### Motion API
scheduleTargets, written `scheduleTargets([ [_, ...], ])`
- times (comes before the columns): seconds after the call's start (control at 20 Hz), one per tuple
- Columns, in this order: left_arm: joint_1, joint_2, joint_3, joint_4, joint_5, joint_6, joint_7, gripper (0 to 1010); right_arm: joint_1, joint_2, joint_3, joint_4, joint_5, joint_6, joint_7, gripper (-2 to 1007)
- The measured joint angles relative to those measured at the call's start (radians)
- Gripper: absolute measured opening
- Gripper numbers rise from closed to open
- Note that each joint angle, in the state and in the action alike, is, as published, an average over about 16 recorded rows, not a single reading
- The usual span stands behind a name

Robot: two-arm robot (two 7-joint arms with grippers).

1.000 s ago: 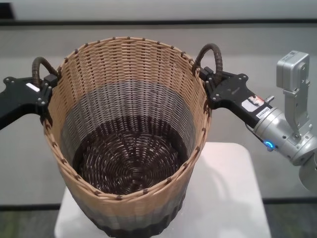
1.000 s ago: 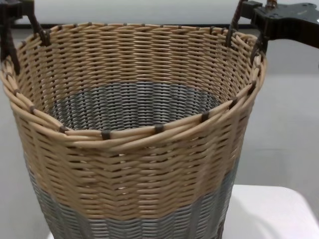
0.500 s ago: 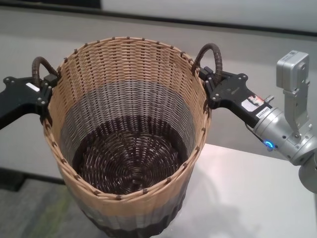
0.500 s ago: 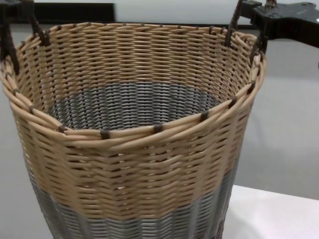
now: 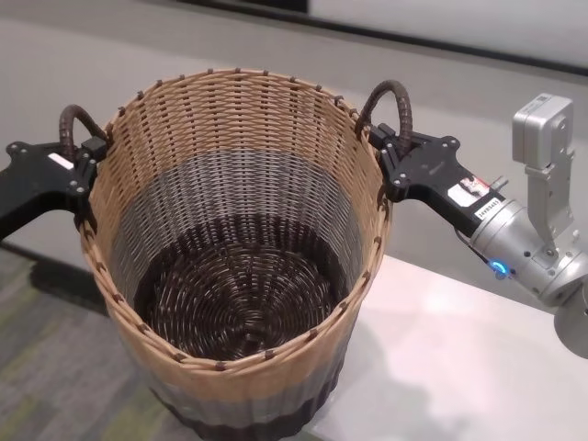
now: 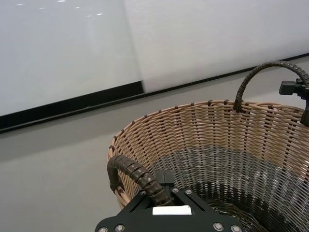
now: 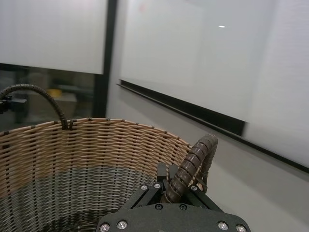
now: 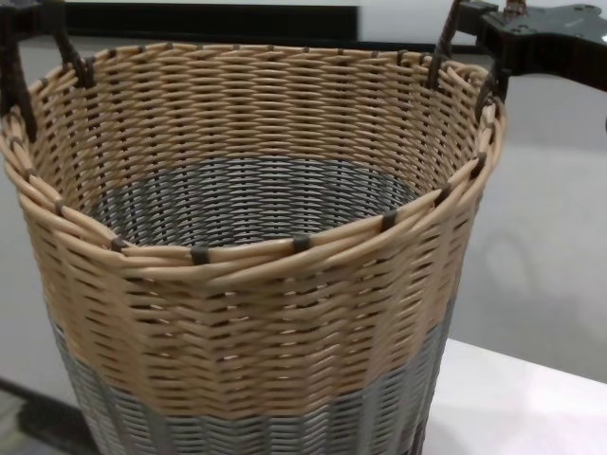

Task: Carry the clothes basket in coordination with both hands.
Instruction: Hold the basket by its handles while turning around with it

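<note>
The left pincer [image 5: 87, 170] is a flat, angular matte-black plate carrying a small white rectangular label; the left wrist view shows round silver screw heads along its edge. The right pincer [image 5: 390, 161] has the same black, lobed plate, with a white sticker marked in red and black print, and small screws dotted along its rim. Behind it sits a silver-white cylindrical wrist [image 5: 514, 248] with a small glowing blue light. A grey, boxy metal bracket [image 5: 544, 152] with a slotted face stands above that wrist.
</note>
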Motion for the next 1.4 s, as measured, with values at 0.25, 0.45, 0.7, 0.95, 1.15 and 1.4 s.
scheduleTargets([
  [0.25, 0.0, 0.0, 0.0, 0.0, 0.0, 0.0, 0.0, 1, 0.0, 0.0, 0.0, 0.0, 0.0, 0.0, 0.0, 31],
  [0.45, 0.0, 0.0, 0.0, 0.0, 0.0, 0.001, 0.0, 1, 0.0, 0.0, 0.0, 0.0, 0.0, 0.0, 0.0, 31],
  [0.7, 0.0, 0.0, 0.0, 0.0, 0.0, 0.001, 0.0, 1, 0.0, 0.0, 0.0, 0.0, 0.0, 0.0, 0.0, 31],
  [0.95, 0.0, 0.0, 0.0, 0.0, 0.0, 0.001, 0.0, 1, 0.0, 0.0, 0.0, 0.0, 0.0, 0.0, 0.0, 31],
  [1.15, 0.0, 0.0, 0.0, 0.0, 0.0, 0.001, 0.0, 1, 0.0, 0.0, 0.0, 0.0, 0.0, 0.0, 0.0, 31],
  [1.4, 0.0, 0.0, 0.0, 0.0, 0.0, 0.001, 0.0, 1, 0.0, 0.0, 0.0, 0.0, 0.0, 0.0, 0.0, 31],
])
